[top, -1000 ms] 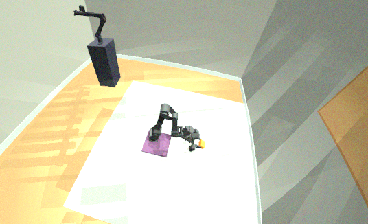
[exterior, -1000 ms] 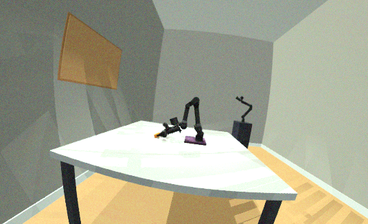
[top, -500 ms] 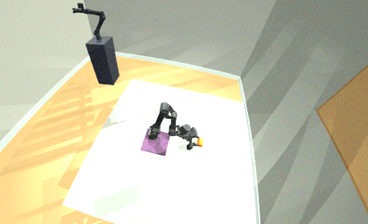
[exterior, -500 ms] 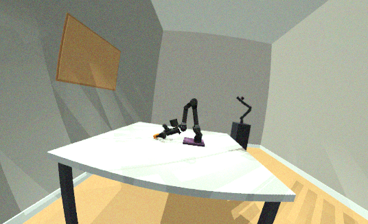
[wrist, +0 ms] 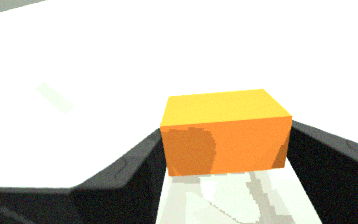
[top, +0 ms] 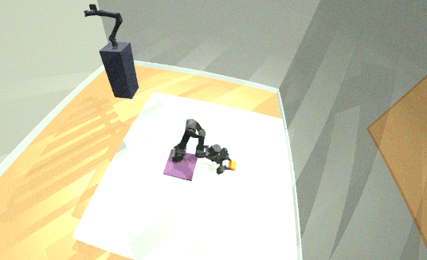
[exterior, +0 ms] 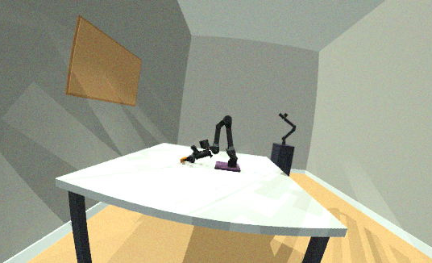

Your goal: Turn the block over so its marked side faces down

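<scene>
The block is orange, with a brighter yellow upper face and an orange face towards the wrist camera. No separate mark can be made out on the faces that show. My gripper points outward at a low slant, with one finger against each end of the block, and is shut on it. The block is at or just above the white table; I cannot tell whether it touches. Its underside and the ends behind the fingers are hidden.
The arm stands on a purple base plate, to the left of the block in the top view. A second arm stands on a dark pedestal beyond the table. An orange-brown board hangs on the wall.
</scene>
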Action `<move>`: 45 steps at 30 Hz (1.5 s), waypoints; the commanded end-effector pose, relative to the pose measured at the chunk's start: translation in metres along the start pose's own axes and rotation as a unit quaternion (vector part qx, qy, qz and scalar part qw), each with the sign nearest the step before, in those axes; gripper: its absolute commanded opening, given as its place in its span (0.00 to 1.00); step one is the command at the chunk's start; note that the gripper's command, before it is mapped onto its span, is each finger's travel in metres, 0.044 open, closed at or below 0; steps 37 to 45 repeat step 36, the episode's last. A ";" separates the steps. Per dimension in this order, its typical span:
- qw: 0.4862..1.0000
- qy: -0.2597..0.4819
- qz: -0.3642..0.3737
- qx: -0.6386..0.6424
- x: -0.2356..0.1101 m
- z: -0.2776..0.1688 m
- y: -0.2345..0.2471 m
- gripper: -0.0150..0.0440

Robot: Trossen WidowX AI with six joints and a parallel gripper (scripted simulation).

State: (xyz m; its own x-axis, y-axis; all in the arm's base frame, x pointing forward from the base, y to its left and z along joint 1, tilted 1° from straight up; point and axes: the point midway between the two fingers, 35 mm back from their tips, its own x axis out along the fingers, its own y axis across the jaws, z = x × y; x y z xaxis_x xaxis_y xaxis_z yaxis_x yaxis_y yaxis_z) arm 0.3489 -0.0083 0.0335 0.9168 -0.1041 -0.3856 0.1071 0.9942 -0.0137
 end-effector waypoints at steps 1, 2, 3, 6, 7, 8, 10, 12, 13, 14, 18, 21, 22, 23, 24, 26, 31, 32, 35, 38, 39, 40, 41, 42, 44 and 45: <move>1.000 -0.001 -0.002 -0.002 -0.001 0.000 -0.001 0.83; 1.000 -0.001 -0.002 -0.002 -0.001 0.000 -0.001 0.88; 1.000 -0.001 -0.002 -0.002 -0.001 0.000 -0.001 0.92; 1.000 -0.001 -0.002 -0.002 -0.001 0.000 -0.001 1.00; 1.000 -0.001 -0.002 -0.002 -0.001 0.000 -0.001 1.00; 1.000 -0.001 -0.002 -0.002 -0.001 0.000 -0.001 1.00; 1.000 -0.001 -0.002 -0.002 -0.001 0.000 -0.001 1.00; 1.000 -0.001 -0.002 -0.002 -0.001 0.000 -0.001 1.00; 1.000 -0.001 -0.002 -0.002 -0.001 0.000 -0.001 1.00; 1.000 -0.001 -0.002 -0.002 -0.001 0.000 -0.001 1.00; 1.000 -0.001 -0.002 -0.002 -0.001 0.000 -0.001 1.00; 1.000 -0.001 -0.002 -0.002 -0.001 0.000 -0.001 1.00; 1.000 -0.001 -0.002 -0.002 -0.001 0.000 -0.001 1.00; 1.000 -0.001 -0.002 -0.002 -0.001 0.000 -0.001 1.00; 1.000 -0.001 -0.002 -0.002 -0.001 0.000 -0.001 1.00; 1.000 -0.001 -0.002 -0.002 -0.001 0.000 -0.001 1.00; 1.000 -0.001 -0.002 -0.002 -0.001 0.000 -0.001 1.00; 1.000 -0.001 -0.002 -0.002 -0.001 0.000 -0.001 1.00; 1.000 -0.001 -0.002 -0.002 -0.001 0.000 -0.001 1.00; 1.000 -0.001 -0.002 -0.002 -0.001 0.000 -0.001 1.00; 1.000 -0.001 -0.002 -0.002 -0.001 0.000 -0.001 1.00; 1.000 -0.001 -0.002 -0.002 -0.001 0.000 -0.001 1.00; 1.000 -0.001 -0.002 -0.002 -0.001 0.000 -0.001 1.00; 1.000 -0.001 -0.002 -0.002 -0.001 0.000 -0.001 1.00; 1.000 -0.001 -0.002 -0.002 -0.001 0.000 -0.001 1.00; 1.000 -0.001 -0.002 -0.002 -0.001 0.000 -0.001 1.00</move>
